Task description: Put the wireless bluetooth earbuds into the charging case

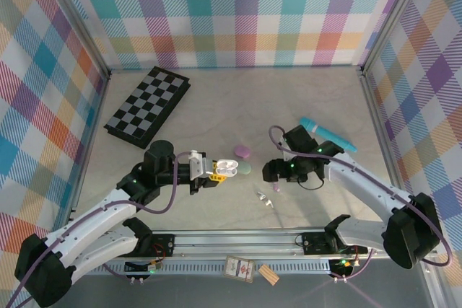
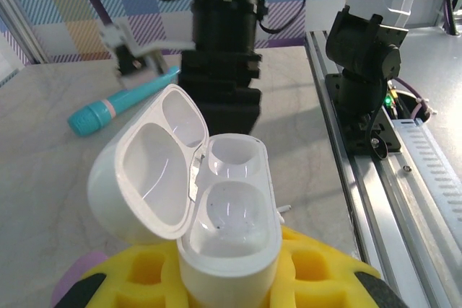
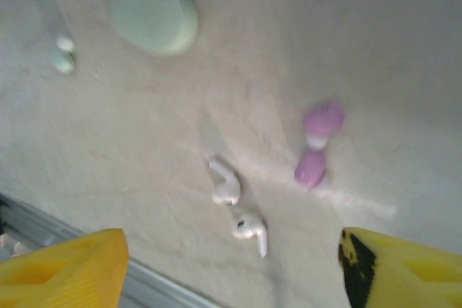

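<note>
left gripper (image 2: 232, 283) clamped on open white charging case (image 2: 229, 214), wells empty, right gripper (image 3: 232, 270) spread wide holding nothing over two white earbuds (image 3: 225, 187) on the table (image 3: 108, 142) near the near edge: centre over one bud, drop straight, pinch its body.

Game board (image 1: 148, 106) at ten o'clock on the bench (image 1: 216, 91), stick (image 1: 328, 133) at two o'clock, earbuds (image 1: 265, 198) at five o'clock of the closed cases (image 1: 242, 151).
</note>
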### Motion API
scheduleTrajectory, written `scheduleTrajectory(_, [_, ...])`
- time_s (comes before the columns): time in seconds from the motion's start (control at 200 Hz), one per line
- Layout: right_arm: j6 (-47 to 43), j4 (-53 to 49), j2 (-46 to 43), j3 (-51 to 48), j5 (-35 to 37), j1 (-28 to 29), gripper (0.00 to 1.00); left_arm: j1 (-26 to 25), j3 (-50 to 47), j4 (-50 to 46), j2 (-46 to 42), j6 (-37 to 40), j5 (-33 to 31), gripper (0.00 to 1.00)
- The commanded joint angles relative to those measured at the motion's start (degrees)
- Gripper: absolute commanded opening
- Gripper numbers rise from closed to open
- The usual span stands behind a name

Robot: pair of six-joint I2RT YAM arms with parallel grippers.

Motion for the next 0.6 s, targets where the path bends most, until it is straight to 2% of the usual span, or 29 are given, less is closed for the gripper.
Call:
scheduleTrajectory(0.0, [0.6,-1.7,2.1,-1.2,-8.0,0.3,0.7,-0.5,-1.1,2.3,-0.7,0.7,1.7,0.06])
scheduleTrajectory(0.16, [-4.9,-4.9,9.0,0.6,-8.6,1.8,0.62,-0.3,-1.1,3.6,1.1,1.0,2.4,0.06])
scheduleTrajectory(0.425, [-8.0,0.8,17.0,1.2,-11.4,3.4,0.52,0.0,-1.5,3.3,1.5,1.2,2.6,0.06])
scheduleTrajectory(0.595, [-9.0,3.8,20.2,1.1,-11.6,4.1,0.51,0.0,-1.6,2.9,1.6,1.4,2.9,0.06])
